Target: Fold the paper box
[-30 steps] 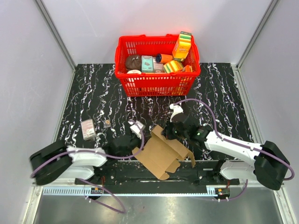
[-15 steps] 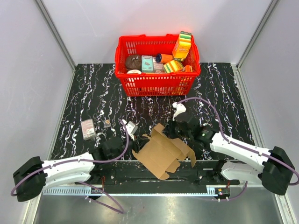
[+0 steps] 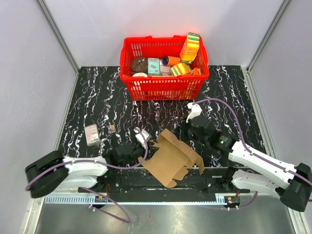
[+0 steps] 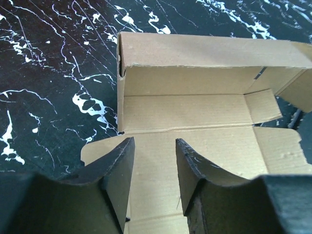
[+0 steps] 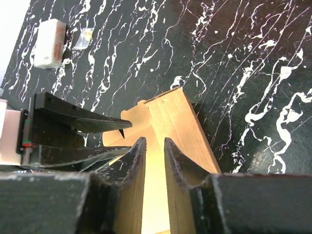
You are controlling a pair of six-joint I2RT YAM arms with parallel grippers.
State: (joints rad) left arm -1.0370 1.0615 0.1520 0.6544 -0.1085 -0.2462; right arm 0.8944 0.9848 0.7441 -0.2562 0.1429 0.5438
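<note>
Left tool [image 4: 154,148] gapes, empty, over the paper box [image 4: 195,112] — right tool [image 5: 155,144] nearly closed, grip unclear.

The paper box [image 4: 195,112] is cropped at right (left wrist view); the tiny item [image 3: 111,128] at left is perhaps a wrapper.

Brown paper box [image 3: 170,157], red basket [image 3: 163,88] — (marbled) table [image 3: 97,97]

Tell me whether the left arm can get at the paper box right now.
Probably yes: the left gripper hangs over the paper box at its near panel, jaws open, with nothing between them.
</note>
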